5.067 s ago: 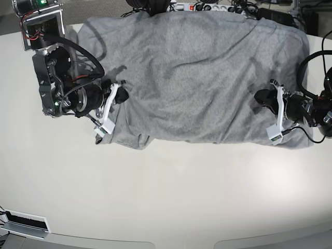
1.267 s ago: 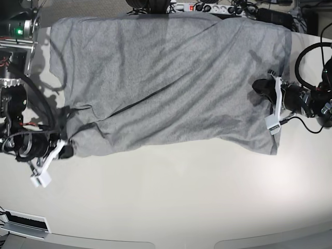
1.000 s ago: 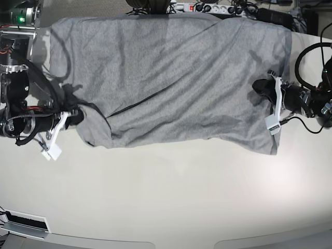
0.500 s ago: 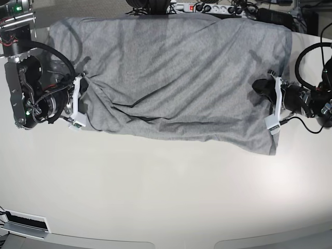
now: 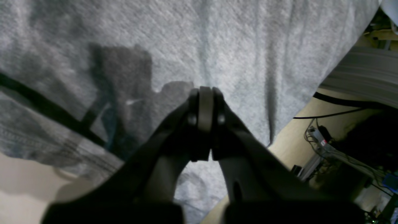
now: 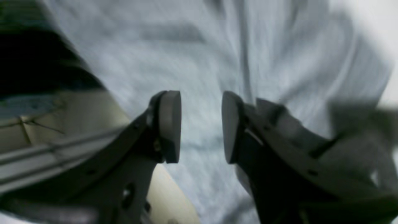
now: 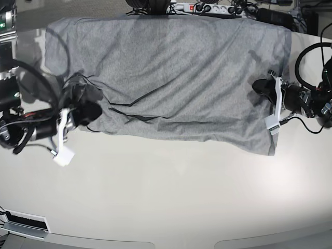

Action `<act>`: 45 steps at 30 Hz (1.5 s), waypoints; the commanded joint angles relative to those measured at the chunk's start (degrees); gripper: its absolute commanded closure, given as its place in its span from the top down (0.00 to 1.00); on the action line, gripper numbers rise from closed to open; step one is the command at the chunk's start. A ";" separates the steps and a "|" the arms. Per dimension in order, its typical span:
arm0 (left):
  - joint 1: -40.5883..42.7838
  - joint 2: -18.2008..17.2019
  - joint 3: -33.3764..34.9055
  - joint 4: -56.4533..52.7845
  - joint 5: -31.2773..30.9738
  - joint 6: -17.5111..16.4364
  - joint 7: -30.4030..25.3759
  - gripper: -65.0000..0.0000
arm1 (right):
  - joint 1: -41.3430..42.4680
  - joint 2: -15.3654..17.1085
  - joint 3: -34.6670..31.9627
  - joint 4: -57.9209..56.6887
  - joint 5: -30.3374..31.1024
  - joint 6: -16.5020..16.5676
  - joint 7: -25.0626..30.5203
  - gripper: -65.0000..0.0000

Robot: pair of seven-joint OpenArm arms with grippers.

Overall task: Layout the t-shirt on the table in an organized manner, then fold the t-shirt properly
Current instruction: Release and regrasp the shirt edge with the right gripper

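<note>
**Grey t-shirt spread across the far half of the table, one robot arm at each end**

A heather-grey short-sleeved cotton t-shirt [image 7: 171, 78] lies spread wide over the far part of a large glossy off-white table [image 7: 171, 197]. Its far edge reaches the table's back rim, where cables and a power strip [image 7: 202, 7] sit. The near half of the table is bare. The cloth is mostly flat, with a few dark creases running through its lower left portion in the overhead view.

The right gripper [image 7: 85, 111], a black pincer with a white bracket, sits at the shirt's lower left corner in the overhead view. Its wrist camera, blurred, shows the two grey pads [image 6: 169, 124] standing apart with only fabric behind the gap; nothing is pinched between them.

The left gripper [image 7: 262, 88], also black with a white bracket, rests at the shirt's opposite side, over the cloth near its edge. Its wrist camera shows the jaws pressed fully together above the grey fabric. Whether any cloth is caught between the tips cannot be made out.
</note>
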 commanded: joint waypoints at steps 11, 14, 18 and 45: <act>-1.14 -0.98 -0.52 0.57 -0.79 -0.30 -0.26 0.00 | 3.26 -3.65 0.42 0.37 -29.92 0.30 16.15 0.62; -1.11 -1.01 -0.52 0.57 -0.76 -0.30 -0.22 0.00 | 3.26 -5.38 0.42 -0.20 -40.02 0.30 23.80 0.65; -1.11 -0.98 -0.52 0.57 -0.79 -0.30 -0.24 0.00 | 3.04 -6.62 0.42 -0.24 -47.15 -3.04 27.96 0.64; -1.11 -0.98 -0.52 0.57 -0.96 -0.30 -0.24 0.00 | 4.00 -7.52 0.37 -7.26 -45.94 0.30 25.70 0.25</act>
